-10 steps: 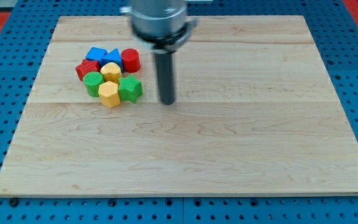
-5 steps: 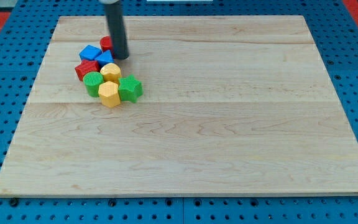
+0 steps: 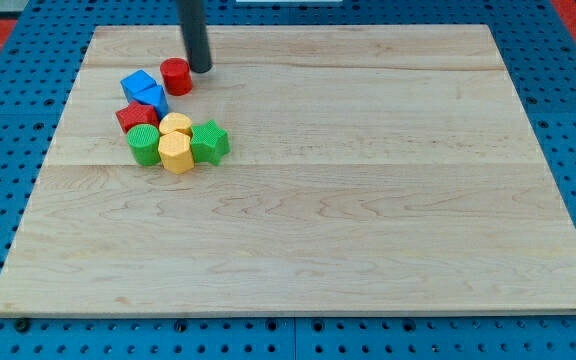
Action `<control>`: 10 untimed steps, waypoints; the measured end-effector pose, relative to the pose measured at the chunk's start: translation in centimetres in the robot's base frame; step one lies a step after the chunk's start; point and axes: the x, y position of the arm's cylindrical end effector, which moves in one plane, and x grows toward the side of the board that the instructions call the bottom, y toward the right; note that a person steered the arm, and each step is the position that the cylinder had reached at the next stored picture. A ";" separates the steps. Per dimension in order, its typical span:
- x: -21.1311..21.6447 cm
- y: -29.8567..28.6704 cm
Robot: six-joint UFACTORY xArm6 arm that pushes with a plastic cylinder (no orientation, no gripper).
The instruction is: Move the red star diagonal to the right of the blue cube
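The red star [image 3: 135, 116] is sitting in a tight cluster of blocks on the wooden board [image 3: 368, 200], toward the view's upper left, pressing against the blue cube [image 3: 139, 86] above it and the green cylinder [image 3: 145, 145] below it. The board is lying across a blue pegboard surface [image 3: 8, 150] that is framing it on every side. The dark rod is coming down from the view's top edge, and my tip [image 3: 200, 69] is resting on the board just to the right of the red cylinder [image 3: 176, 76], touching it or very nearly so. No hand or jaw is fitted, so there is nothing spreading or pinching; the rod is simply standing upright. The green star [image 3: 209, 142] is anchoring the cluster's right end, touching a yellow hexagonal block [image 3: 176, 153]. A second yellow block [image 3: 176, 125], rounded in outline, is nestling just above the hexagonal one. A second blue block [image 3: 155, 100] is wedging between the blue cube and the yellow pieces, its shape unclear.
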 end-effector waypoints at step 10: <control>10.7 18.5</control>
